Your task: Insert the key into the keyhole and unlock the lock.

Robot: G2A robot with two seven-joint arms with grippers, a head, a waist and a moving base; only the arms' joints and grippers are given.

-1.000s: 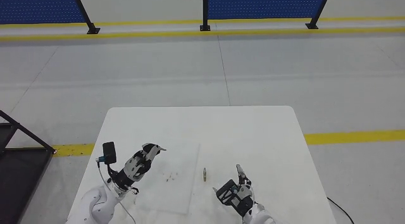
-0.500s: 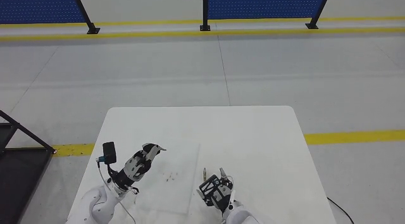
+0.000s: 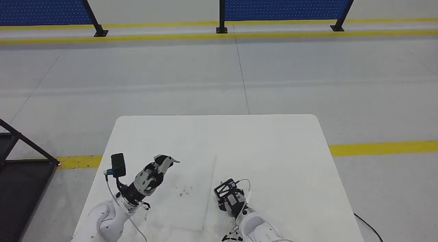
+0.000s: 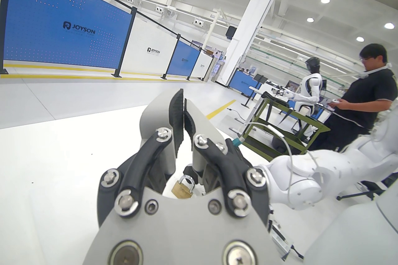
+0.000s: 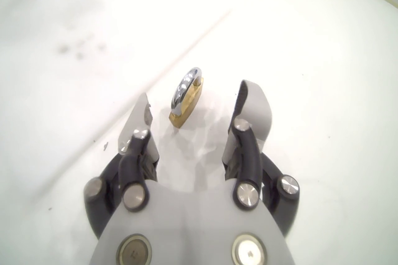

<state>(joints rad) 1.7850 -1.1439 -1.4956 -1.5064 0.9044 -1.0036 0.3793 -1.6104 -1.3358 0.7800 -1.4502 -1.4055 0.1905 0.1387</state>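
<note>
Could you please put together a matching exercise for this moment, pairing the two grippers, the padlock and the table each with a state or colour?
Things:
1. left gripper
2. right gripper
3. padlock
4. table

States or colours:
A. brass body with a silvery shackle
B. fingers open, one on either side of the padlock
C. white top
D. fingers shut, pads pressed together

Pairs: 1-D, 2-B, 3-A, 4-C
</note>
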